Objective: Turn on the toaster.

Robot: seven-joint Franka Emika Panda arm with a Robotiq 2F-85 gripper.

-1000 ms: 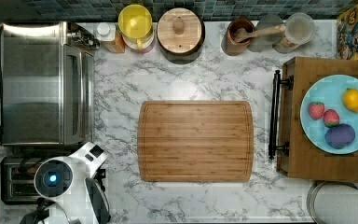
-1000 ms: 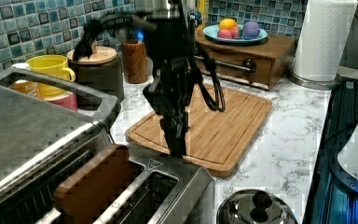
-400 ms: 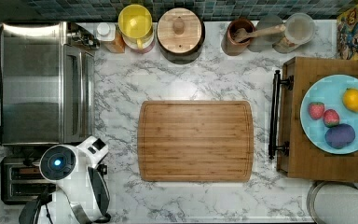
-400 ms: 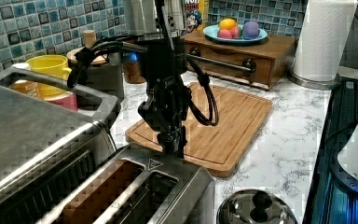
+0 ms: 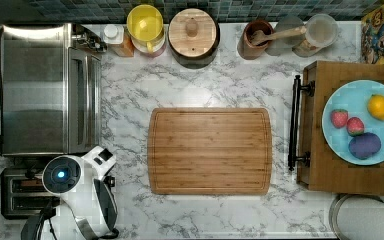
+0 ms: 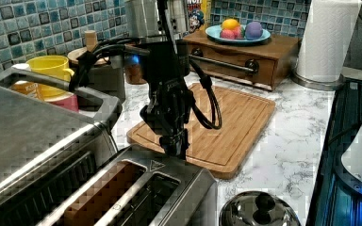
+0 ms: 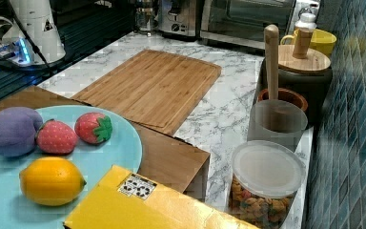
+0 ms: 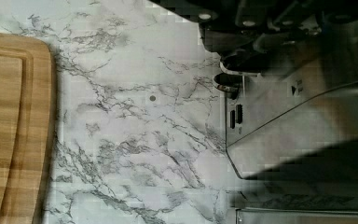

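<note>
the pop-up toaster (image 6: 136, 193) is seen at the worktop's (image 5: 130, 100) corner beside the toaster oven (image 5: 45, 90). the hand (image 6: 174, 143) is poised at its lever end; finger state cannot be told. pressing is judged finished.

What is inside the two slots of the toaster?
In the left view, the toaster holds a brown slice of bread in the slot nearer the toaster oven. The other slot looks dark; its bottom is hidden.
</note>
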